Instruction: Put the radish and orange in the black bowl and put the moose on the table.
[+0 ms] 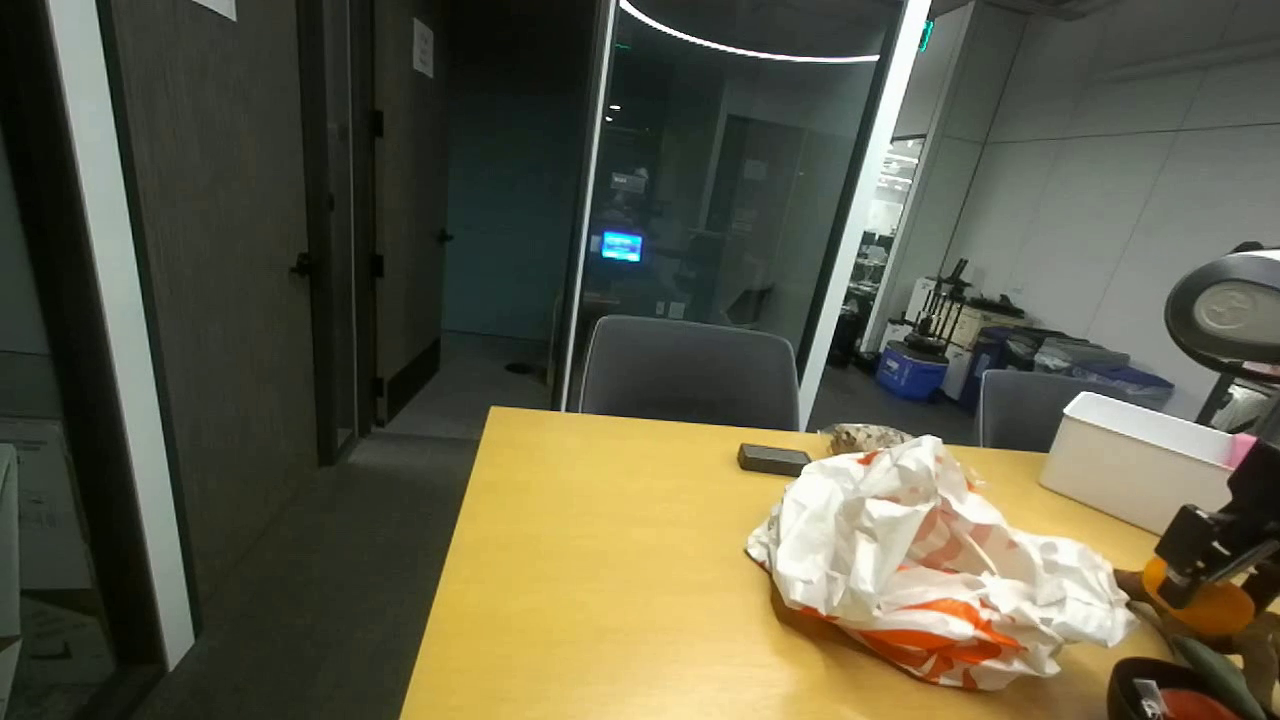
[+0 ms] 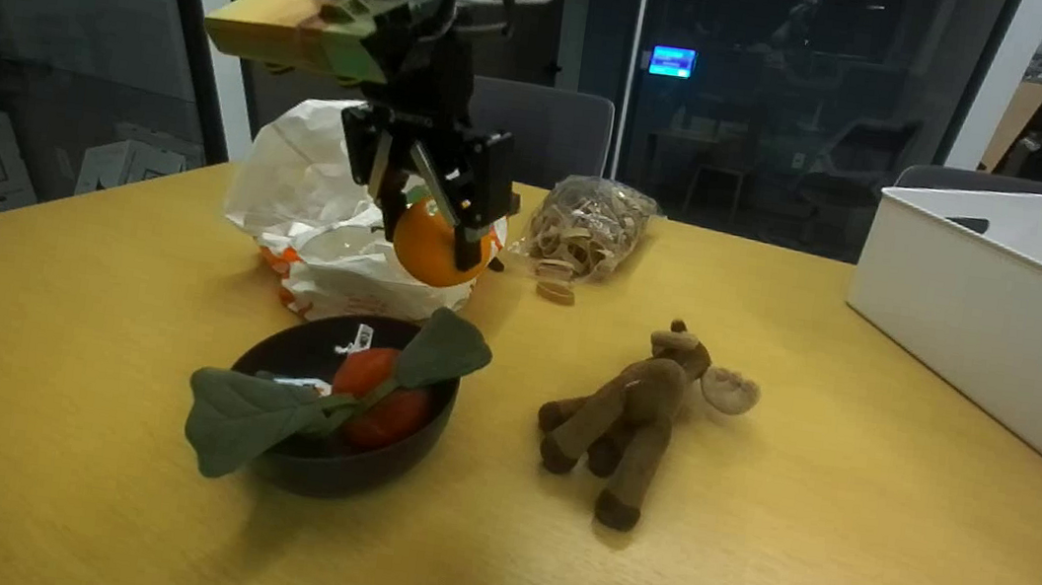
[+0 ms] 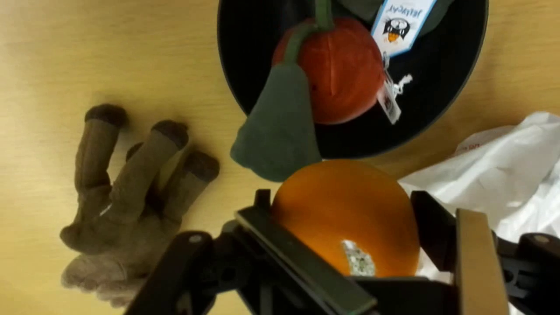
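A black robot tool [image 2: 432,232] is holding an orange [image 3: 345,205] in the air, its jaws standing fairly wide and its two fingers pressing on opposite sides of the fruit. In the wrist view, a small silvery patch [image 3: 358,260] is showing on the orange's skin. In an exterior view, the orange is hanging near a black bowl [image 2: 369,475], just beyond it and higher than its rim. The bowl is standing upright on a smooth yellow-orange worktop [image 1: 560,570]. Inside the bowl, a red plush radish [image 3: 345,83] is lying, its broad dark green leaves [image 2: 444,351] reaching out over the rim on two sides; a white tag [image 3: 400,26] with a small cat drawing is resting next to it. A brown plush moose [image 2: 647,398] is lying directly on the worktop, apart from the bowl, its dark-tipped legs pointing toward the camera in that same exterior view. Farther back, a crumpled white plastic bag [image 1: 880,560] with orange-red print is slumping on the worktop, and a clear bag of tan rings [image 2: 589,226] is lying near it. A dark oblong block [image 1: 773,459] is sitting close by. In both exterior views, a white bin [image 2: 998,292] is standing toward the right, and gray chairs [image 1: 690,370] are lining the far edge.
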You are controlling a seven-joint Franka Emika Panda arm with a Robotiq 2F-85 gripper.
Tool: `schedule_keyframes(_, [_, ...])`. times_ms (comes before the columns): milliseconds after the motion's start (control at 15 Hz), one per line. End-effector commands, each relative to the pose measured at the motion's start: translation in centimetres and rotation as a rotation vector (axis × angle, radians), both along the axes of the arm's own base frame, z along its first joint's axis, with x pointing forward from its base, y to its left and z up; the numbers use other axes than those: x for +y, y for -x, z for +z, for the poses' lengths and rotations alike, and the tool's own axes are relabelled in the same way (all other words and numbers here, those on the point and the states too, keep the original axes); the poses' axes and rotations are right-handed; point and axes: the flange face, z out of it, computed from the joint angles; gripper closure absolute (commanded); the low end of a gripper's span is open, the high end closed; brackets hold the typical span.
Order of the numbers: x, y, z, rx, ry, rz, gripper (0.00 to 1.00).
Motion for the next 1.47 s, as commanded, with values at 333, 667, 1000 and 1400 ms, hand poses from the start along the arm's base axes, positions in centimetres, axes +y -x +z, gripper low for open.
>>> schedule_keyframes(333, [2.8, 5.1, -1.6, 0.122, 0.008, 0.073, 0.46])
schedule_keyframes(667, [4.4, 5.9, -1.9, 0.147, 0.028, 0.102, 0.00])
schedule_keyframes(1000, [4.8, 6.1, -0.7, 0.123, 0.076, 0.090, 0.00])
schedule_keyframes(1400, [4.3, 6.2, 2.7, 0.047, 0.179, 0.018, 0.00])
